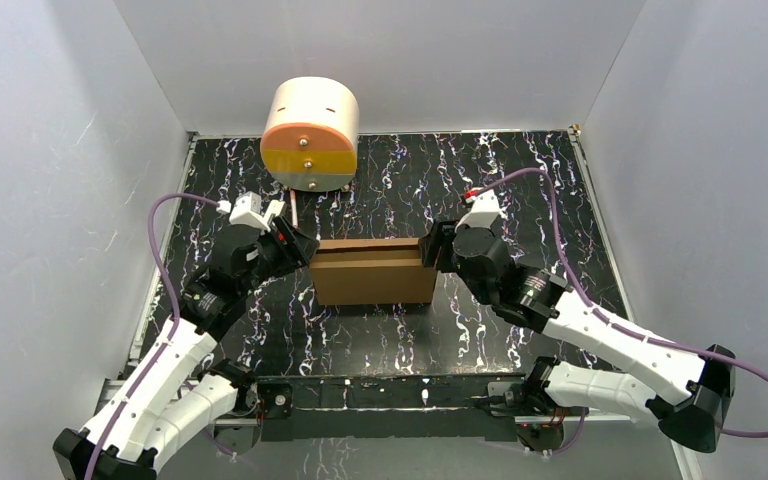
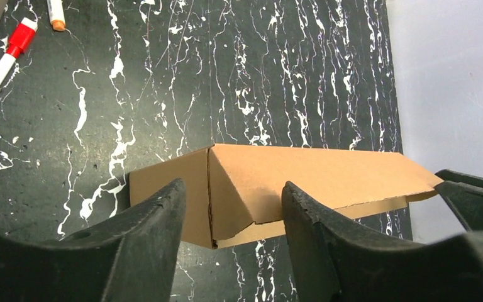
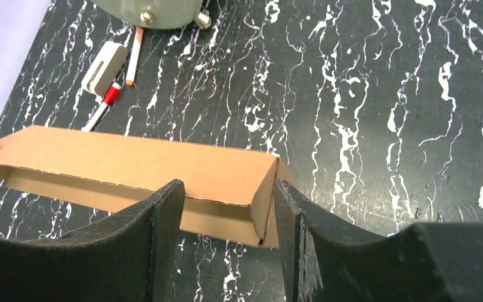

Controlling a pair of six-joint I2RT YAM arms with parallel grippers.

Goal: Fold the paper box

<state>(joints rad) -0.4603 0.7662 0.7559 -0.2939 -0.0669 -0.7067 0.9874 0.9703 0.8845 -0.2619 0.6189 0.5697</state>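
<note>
A black, white-veined table (image 1: 520, 190) sits within pale grey walls (image 1: 70, 130). The left hand (image 1: 304, 249) and right hand (image 1: 428, 246), both released, flank the matte brown rectangular cardboard box (image 1: 375, 277).

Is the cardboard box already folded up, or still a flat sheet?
Folded up: the box stands as a block with walls, though both wrist views show its lid edge lifted slightly.

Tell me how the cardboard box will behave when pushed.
The cardboard box is probably light, being hollow and thin-walled. Low and wide, it should slide rather than tip. Its lid gapes loose, so it may flex.
</note>
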